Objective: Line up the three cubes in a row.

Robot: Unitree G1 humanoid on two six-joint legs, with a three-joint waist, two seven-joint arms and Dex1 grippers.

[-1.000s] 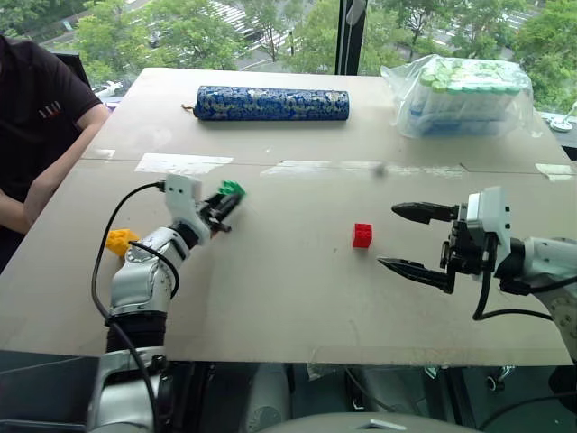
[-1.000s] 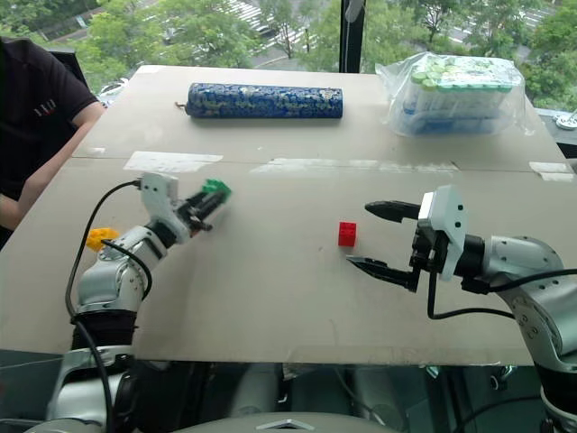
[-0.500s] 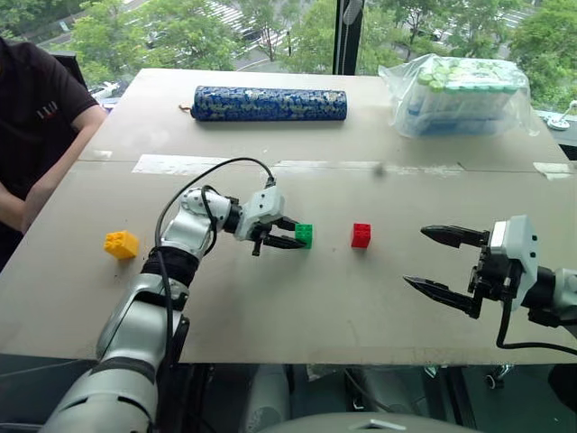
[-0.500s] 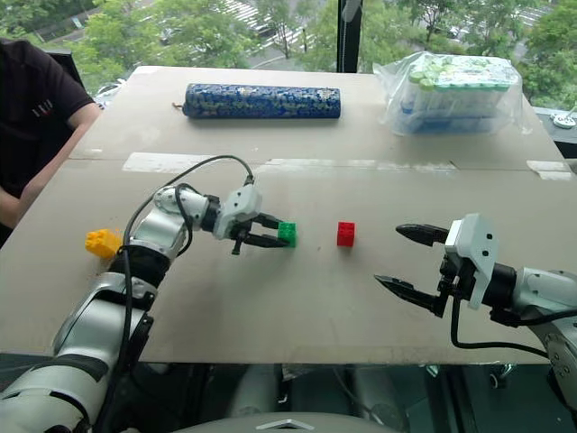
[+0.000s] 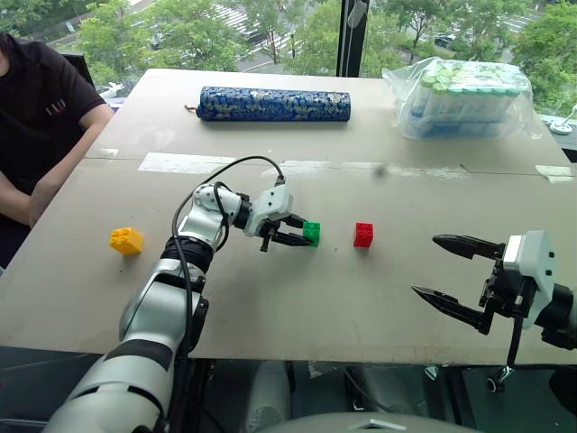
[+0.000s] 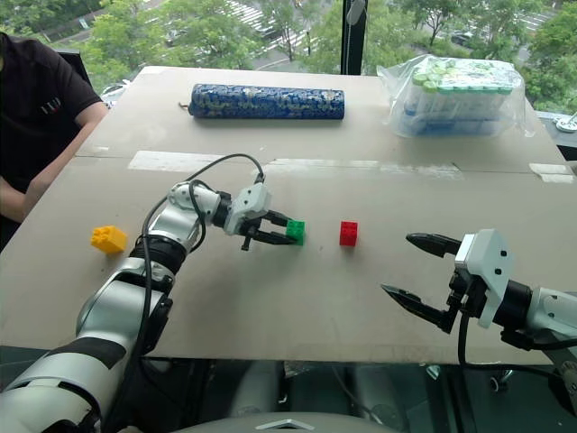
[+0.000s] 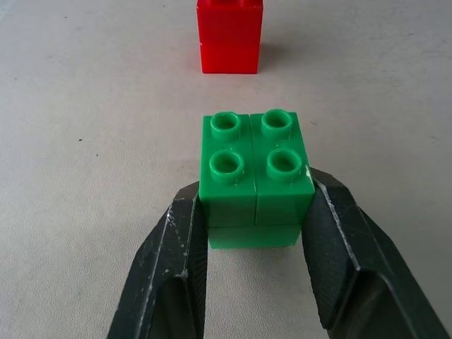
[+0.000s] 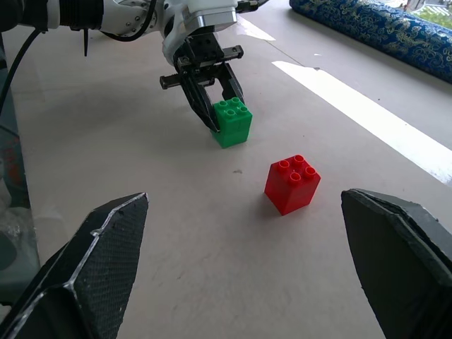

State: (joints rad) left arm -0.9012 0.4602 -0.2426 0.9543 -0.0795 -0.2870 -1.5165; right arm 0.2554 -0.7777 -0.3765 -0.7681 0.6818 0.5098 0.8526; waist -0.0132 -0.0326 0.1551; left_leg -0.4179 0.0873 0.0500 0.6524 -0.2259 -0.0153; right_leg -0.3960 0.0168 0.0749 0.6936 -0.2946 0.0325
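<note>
Left fingers (image 7: 176,282) clamp green cube (image 7: 256,176), studs up; right fingers (image 5: 455,275) spread, empty.

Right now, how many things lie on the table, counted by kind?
Toy bricks: 3 (red, green, yellow)
Blue patterned roll: 1
Wrapped pack of bottles: 1
Total: 5

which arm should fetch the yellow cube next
Left, probably. The yellow cube lies on the left arm's side; once the left end effector lets go of the green cube, it's nearer than the right end effector.
</note>
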